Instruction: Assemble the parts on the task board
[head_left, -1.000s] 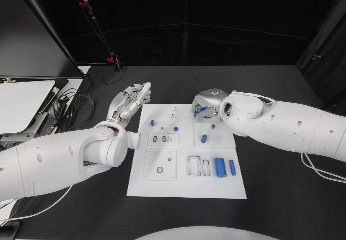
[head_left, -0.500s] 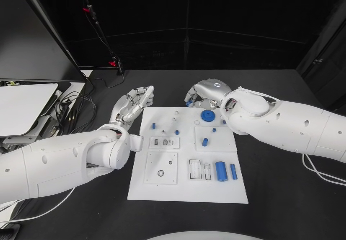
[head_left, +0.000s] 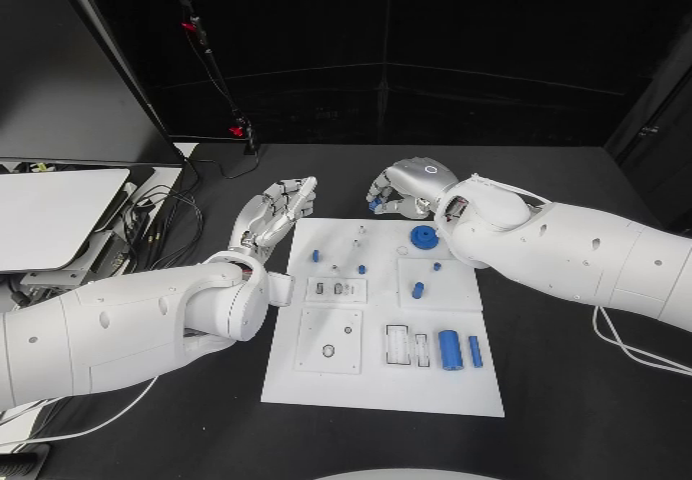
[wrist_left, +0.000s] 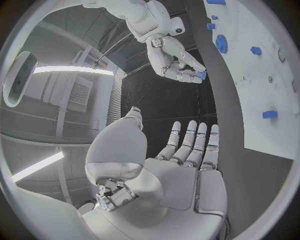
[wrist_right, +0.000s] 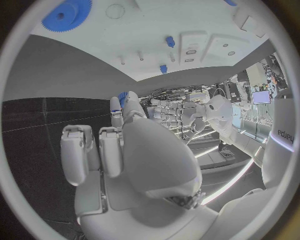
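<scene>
The black table (head_left: 577, 400) carried the white task board (head_left: 382, 375) at its middle, and beyond the table's far edge the room was dark, hung with black panels. At the left side lay a pale flat panel (head_left: 51, 215) with a tangle of black cables (head_left: 166, 215) next to it.

The left hand (head_left: 277, 213) hovered just off the board's far left corner, palm flat and fingers straight and together, holding nothing (the left wrist view showed the same extended fingers (wrist_left: 190, 145)). The right hand (head_left: 402, 190) hung over the bare table just beyond the board's far edge, its fingers curled in; the left wrist view showed a small blue part (wrist_left: 200, 75) pinched at its fingertips.

On the board, a blue gear (head_left: 423, 237) sat near the far edge, close beneath the right hand. Small blue pegs (head_left: 418, 290) stood around the middle, and a blue cylinder (head_left: 451, 350) lay beside a thinner blue pin (head_left: 475, 351) near the right edge.
</scene>
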